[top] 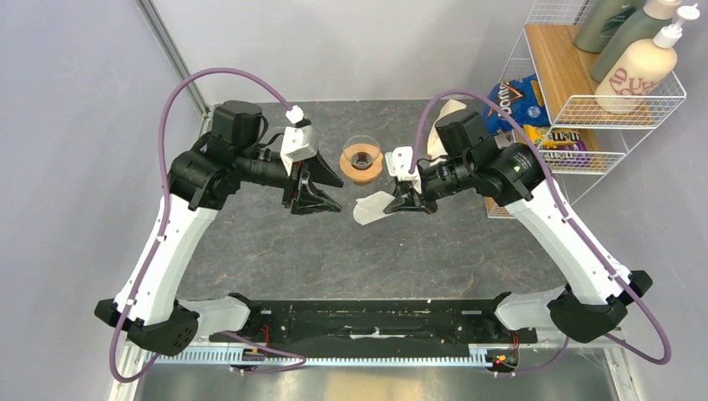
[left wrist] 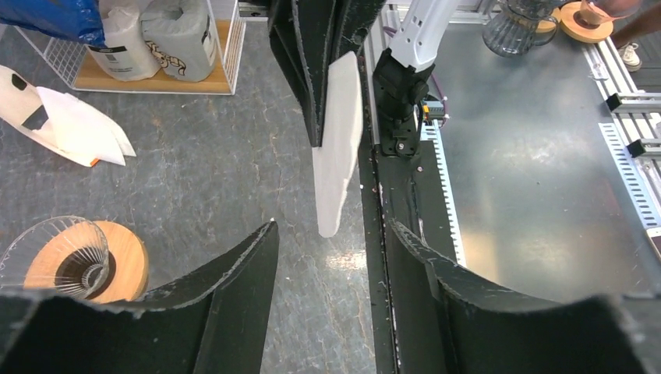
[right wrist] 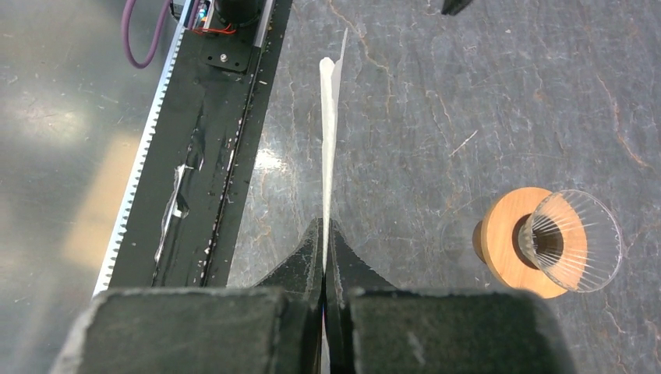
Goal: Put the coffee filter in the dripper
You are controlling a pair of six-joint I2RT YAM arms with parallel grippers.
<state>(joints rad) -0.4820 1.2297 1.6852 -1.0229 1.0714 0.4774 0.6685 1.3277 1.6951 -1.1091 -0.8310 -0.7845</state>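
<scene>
Top external view: the right gripper (top: pixel 399 203) is pinched on the coffee filter (top: pixel 370 209), a thin white paper fan held above the dark stone-patterned table (top: pixel 334 251), its free edge pointing at the left gripper (top: pixel 338 195). The left gripper faces it from just beside, apart from the paper. Behind the gap between them stands the dripper (top: pixel 361 160), a clear glass cone with a round orange-tan wooden collar, with no paper in it. A white wire shelf (top: pixel 584 109) with bottles and snack bags sits at the far right.

The left wrist view adds what the overhead cannot: the left gripper (left wrist: pixel 335 234) has its black fingers (left wrist: pixel 234 296) spread wide with nothing between them, and the coffee filter (left wrist: pixel 339 148) hangs as a narrow strip from the other arm's fingers (left wrist: pixel 312 70), its lower tip in line with the gap. The dripper (left wrist: pixel 74 261) is at lower left, and loose white paper pieces (left wrist: pixel 70 128) lie on the table farther off.

The right wrist view shows the coffee filter (right wrist: pixel 329 140) edge-on as a thin strip, clamped between the pressed-together fingers of the right gripper (right wrist: pixel 325 234). The dripper (right wrist: pixel 546 249) stands well off to the right, with the ribs of its glass plain.
</scene>
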